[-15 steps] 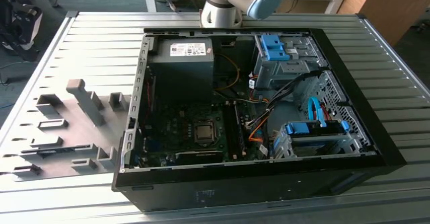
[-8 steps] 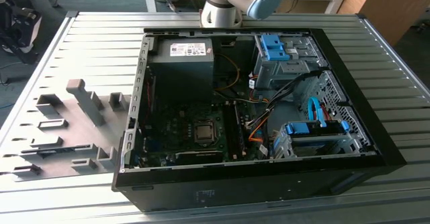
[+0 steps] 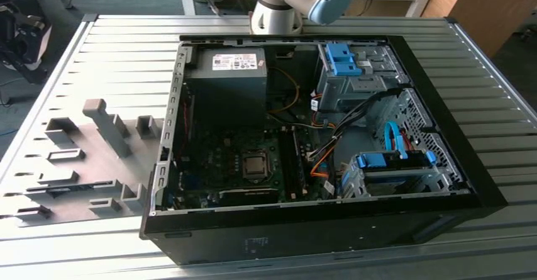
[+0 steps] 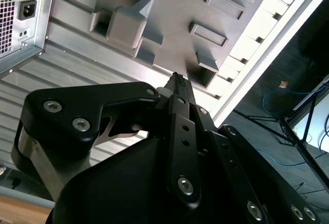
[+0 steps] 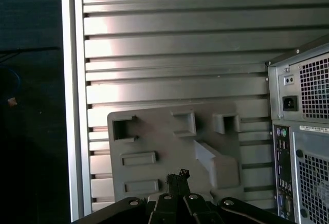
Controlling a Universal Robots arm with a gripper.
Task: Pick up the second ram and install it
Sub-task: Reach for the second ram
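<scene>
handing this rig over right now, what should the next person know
The gripper is shut with nothing seen in its grip, above the grey holder tray next to the open PC case.
The memory stick: I cannot pick it out on the tray or in the case.
Done: nothing I can confirm.
Left: pick-up and install, unless the slots by the processor already hold it.
</scene>
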